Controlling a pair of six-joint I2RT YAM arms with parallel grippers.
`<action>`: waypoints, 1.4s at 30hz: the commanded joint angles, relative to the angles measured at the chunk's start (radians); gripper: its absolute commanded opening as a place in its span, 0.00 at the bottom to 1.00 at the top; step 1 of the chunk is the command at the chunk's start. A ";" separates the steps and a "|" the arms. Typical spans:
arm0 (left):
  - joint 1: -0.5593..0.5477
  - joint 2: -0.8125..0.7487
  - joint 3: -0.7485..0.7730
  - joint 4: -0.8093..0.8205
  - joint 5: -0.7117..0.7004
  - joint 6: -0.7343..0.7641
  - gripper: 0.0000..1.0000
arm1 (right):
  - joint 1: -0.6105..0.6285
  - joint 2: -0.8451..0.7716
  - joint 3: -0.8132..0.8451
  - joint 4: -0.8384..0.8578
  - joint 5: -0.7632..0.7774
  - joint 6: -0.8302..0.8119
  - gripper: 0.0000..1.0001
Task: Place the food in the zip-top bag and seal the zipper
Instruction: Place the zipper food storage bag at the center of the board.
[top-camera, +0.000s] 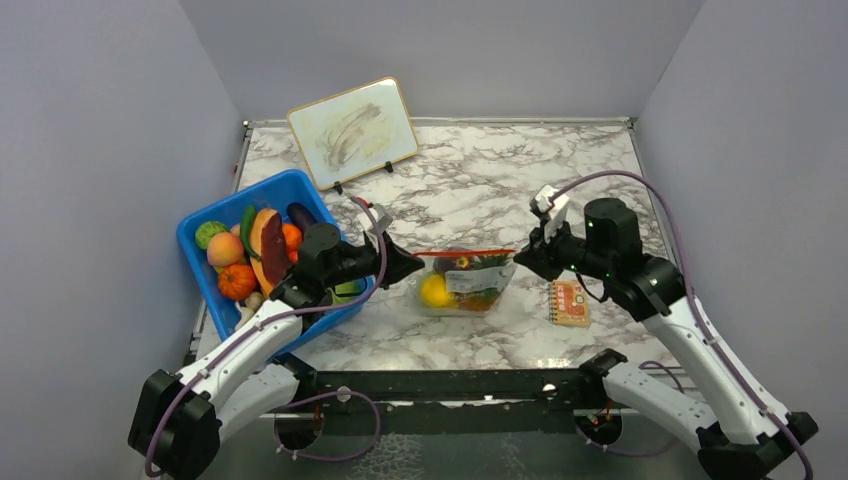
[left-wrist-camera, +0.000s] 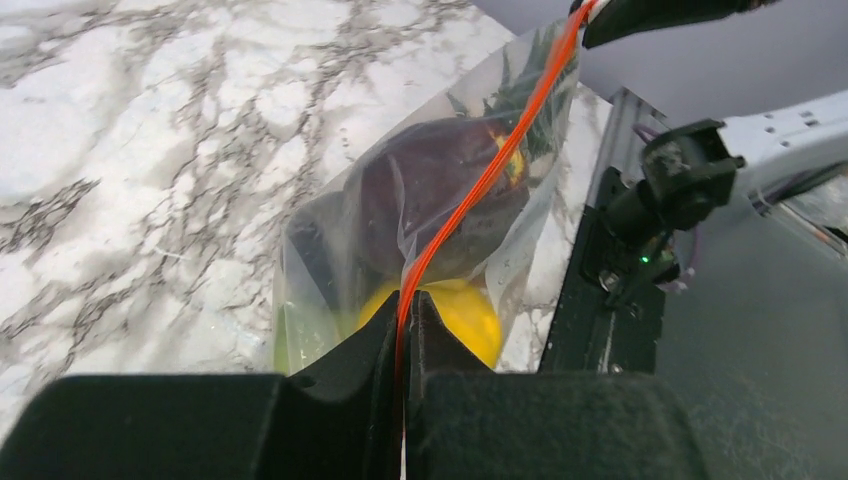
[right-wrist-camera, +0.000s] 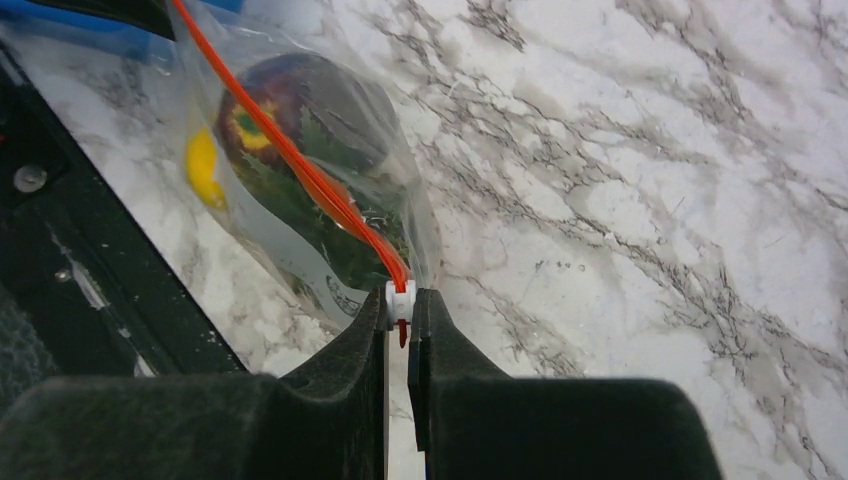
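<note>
Marble counter (top-camera: 480, 180) with the zip-top bag (top-camera: 470, 290) strung between your claws.
Your left claw (top-camera: 418, 263) pinches the zipper (top-camera: 462, 252) at its left end; food (top-camera: 435, 291) sits inside the bag at mid-counter; your right claw (top-camera: 522, 262) pinches the right end.

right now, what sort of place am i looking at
Probably a robot test booth: plain grey walls box in a marble-patterned tabletop, two robot arms are mounted at its near edge, and toy produce fills a blue tub.
</note>
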 joint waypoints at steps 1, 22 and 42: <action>-0.001 0.052 0.071 -0.096 -0.170 0.064 0.07 | -0.005 0.056 -0.038 0.140 0.117 0.022 0.01; -0.001 0.306 0.398 -0.214 -0.457 0.265 0.99 | -0.004 0.236 0.002 0.411 0.373 0.129 0.52; -0.002 0.004 0.353 -0.325 -0.801 0.260 0.99 | -0.004 0.038 -0.013 0.358 0.361 0.457 1.00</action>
